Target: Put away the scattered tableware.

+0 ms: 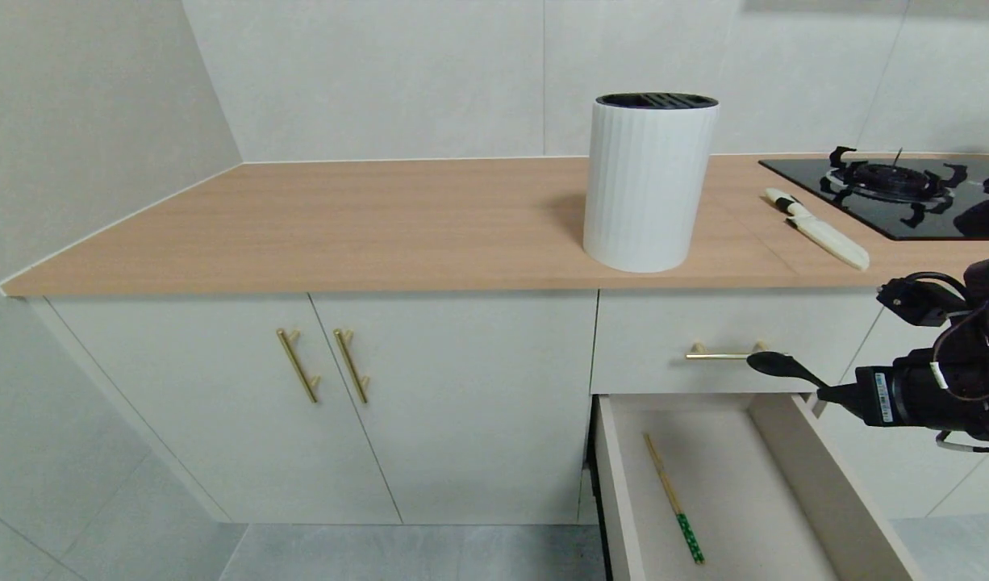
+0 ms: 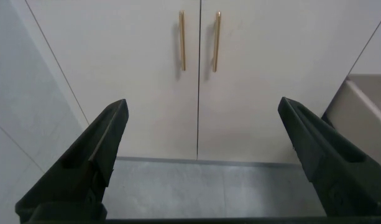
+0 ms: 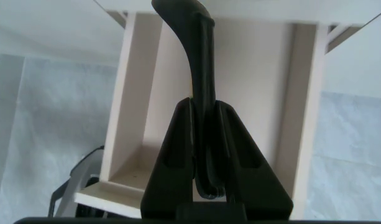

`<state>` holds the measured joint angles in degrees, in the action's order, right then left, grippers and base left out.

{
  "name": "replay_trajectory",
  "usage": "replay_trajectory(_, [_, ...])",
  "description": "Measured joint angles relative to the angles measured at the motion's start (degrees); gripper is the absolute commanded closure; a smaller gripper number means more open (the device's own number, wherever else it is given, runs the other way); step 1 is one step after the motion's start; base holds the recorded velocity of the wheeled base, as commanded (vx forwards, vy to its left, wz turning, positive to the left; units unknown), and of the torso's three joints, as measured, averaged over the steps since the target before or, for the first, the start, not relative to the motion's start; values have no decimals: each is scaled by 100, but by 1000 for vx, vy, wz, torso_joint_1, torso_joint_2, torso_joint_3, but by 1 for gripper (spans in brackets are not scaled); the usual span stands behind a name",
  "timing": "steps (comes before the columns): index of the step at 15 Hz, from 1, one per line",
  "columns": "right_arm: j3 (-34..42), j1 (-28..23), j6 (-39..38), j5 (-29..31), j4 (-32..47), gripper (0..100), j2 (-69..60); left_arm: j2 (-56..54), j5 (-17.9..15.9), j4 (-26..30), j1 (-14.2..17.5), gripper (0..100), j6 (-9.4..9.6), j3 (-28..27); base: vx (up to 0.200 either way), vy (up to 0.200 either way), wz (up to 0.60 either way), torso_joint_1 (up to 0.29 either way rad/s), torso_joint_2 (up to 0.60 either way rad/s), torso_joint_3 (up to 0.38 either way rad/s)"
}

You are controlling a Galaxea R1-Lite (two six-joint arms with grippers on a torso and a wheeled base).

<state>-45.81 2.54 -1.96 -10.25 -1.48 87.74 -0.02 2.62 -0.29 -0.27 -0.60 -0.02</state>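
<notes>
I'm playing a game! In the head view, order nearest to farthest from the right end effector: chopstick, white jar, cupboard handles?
1. Chopstick, in the open drawer.
2. White jar, on the counter.
3. Cupboard handles, far left.

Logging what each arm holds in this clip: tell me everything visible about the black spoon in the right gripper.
The black spoon looks like matte plastic, with a rounded bowl and a slim handle. The right gripper is shut on the handle, the bowl pointing away from it. It hangs over the open drawer, near the upper drawer's gold handle, seemingly touching only the gripper's fingers.
</notes>
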Motion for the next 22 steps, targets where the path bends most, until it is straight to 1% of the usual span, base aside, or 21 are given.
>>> replay_trajectory(9, [11,0,-4,16,-68,100,204,2,-2,13,0,0,0,2,0,0,0,-133,433,289])
replay_trajectory(16, [11,10,-2,18,-79,100,278,2,0,5,0,0,0,2,0,0,0,-9,40,27])
replay_trajectory(19, [11,22,2,22,-148,100,510,2,0,5,0,0,0,2,0,0,0,0,0,0])
replay_trajectory(21, [9,51,-2,183,-341,100,780,0,0,5,0,0,0,2,0,0,0,0,0,0])
replay_trajectory(22, [9,101,-20,421,-484,100,978,2,0,5,0,0,2,2,0,0,0,0,0,0])
